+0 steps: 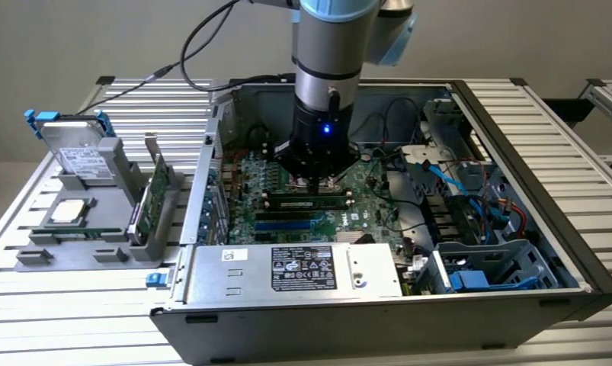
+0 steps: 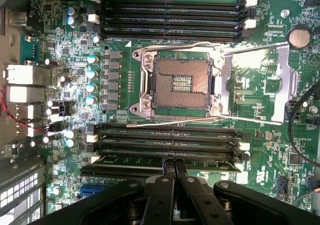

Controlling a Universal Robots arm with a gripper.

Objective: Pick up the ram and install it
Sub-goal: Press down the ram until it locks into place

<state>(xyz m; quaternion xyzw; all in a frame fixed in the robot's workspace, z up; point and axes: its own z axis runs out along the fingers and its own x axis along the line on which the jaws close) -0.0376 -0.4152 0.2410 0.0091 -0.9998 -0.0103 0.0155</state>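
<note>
The ram (image 2: 125, 160) is a long thin green stick lying in a slot of the motherboard (image 2: 280, 150), beside several empty dark slots. In the exterior view the ram (image 1: 306, 203) sits inside the open computer case, in front of the arm. My gripper (image 2: 174, 163) is shut, its two black fingers pressed together with nothing between them. The tips are right over the middle of the ram's upper edge, and whether they touch it I cannot tell. The gripper (image 1: 314, 183) points straight down into the case.
An empty processor socket (image 2: 181, 84) with its latch open lies beside the ram slots, and more empty slots (image 2: 170, 15) lie beyond it. A power supply (image 1: 296, 268) fills the case front. Cables (image 1: 458, 191) crowd the exterior view's right. A grey tray (image 1: 41, 259) holds a hard drive (image 1: 77, 156), a processor chip (image 1: 72, 210) and a green card (image 1: 158, 183).
</note>
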